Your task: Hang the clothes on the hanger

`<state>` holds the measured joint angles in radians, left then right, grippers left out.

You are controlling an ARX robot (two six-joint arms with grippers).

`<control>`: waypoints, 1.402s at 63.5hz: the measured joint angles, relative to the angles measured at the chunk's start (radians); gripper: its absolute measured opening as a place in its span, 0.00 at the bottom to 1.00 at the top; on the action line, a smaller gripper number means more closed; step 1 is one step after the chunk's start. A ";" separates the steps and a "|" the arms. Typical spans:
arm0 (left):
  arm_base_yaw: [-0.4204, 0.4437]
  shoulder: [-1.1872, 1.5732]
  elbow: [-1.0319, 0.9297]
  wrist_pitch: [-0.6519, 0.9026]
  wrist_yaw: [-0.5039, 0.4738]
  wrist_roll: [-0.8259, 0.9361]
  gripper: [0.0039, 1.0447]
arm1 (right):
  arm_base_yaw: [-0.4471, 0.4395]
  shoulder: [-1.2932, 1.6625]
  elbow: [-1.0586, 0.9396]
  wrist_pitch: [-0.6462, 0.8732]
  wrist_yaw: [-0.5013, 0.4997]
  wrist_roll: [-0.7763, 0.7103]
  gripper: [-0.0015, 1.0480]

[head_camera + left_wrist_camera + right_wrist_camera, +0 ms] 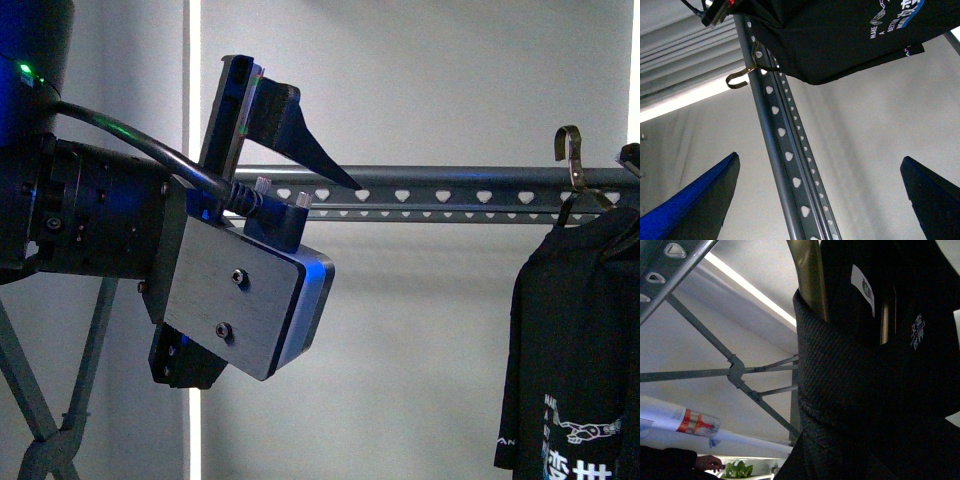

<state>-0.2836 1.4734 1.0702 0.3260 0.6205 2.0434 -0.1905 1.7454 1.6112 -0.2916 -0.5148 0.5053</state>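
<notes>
The clothes (570,350), a black T-shirt with white print, hang at the right on a thick metal coat hanger whose brownish hook (570,150) is raised above the hanger (450,192), the long dark grey rail with shield-shaped holes. My left gripper (297,125) is open and empty, raised in front of the rail's left part. In the left wrist view the rail (785,150) runs between its blue fingers (695,200), with the shirt (840,35) further along. My right gripper (632,158) is shut on the clothes (875,390). The dark cloth hides its jaws. The white neck label (862,287) shows.
Slanted rack legs (40,420) stand at the lower left, and also show in the right wrist view (735,372). A plain light wall lies behind the rail. A person's hand and green plants (737,469) show low in the right wrist view.
</notes>
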 joint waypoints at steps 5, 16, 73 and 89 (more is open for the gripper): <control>0.000 0.000 0.000 0.000 0.000 0.000 0.94 | 0.010 0.011 0.002 0.012 0.018 0.018 0.03; 0.000 0.000 0.000 0.000 0.000 0.000 0.94 | 0.036 0.026 -0.044 0.068 0.061 0.043 0.03; 0.005 0.029 0.201 -0.472 -0.053 -0.393 0.94 | 0.283 -1.138 -1.257 0.404 0.239 -0.578 0.93; 0.170 -0.098 0.103 0.093 -0.582 -1.099 0.94 | 0.233 -1.600 -1.444 0.433 0.387 -0.591 0.93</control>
<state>-0.1139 1.3758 1.1728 0.4194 0.0387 0.9447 0.0425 0.1455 0.1673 0.1410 -0.1280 -0.0853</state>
